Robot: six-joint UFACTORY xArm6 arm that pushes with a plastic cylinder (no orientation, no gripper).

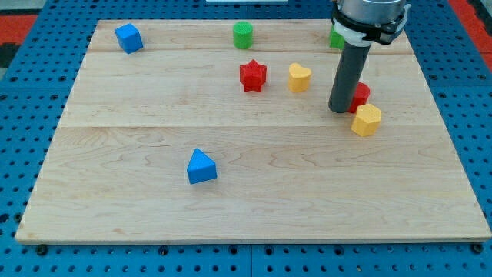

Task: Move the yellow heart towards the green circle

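The yellow heart [299, 78] lies on the wooden board [154, 208], right of centre in the upper half. The green circle [243, 35] stands near the view's top edge, up and to the left of the heart. My tip [340, 110] rests on the board to the right of the heart and slightly lower, with a clear gap between them. The rod stands against the left side of a red block [361, 95] and hides part of it.
A red star [252, 75] sits just left of the heart. A yellow hexagon [367, 120] lies below and to the right of my tip. A second green block [336, 38] is half hidden behind the arm. A blue cube [128, 38] is top left, a blue triangle [201, 167] lower centre.
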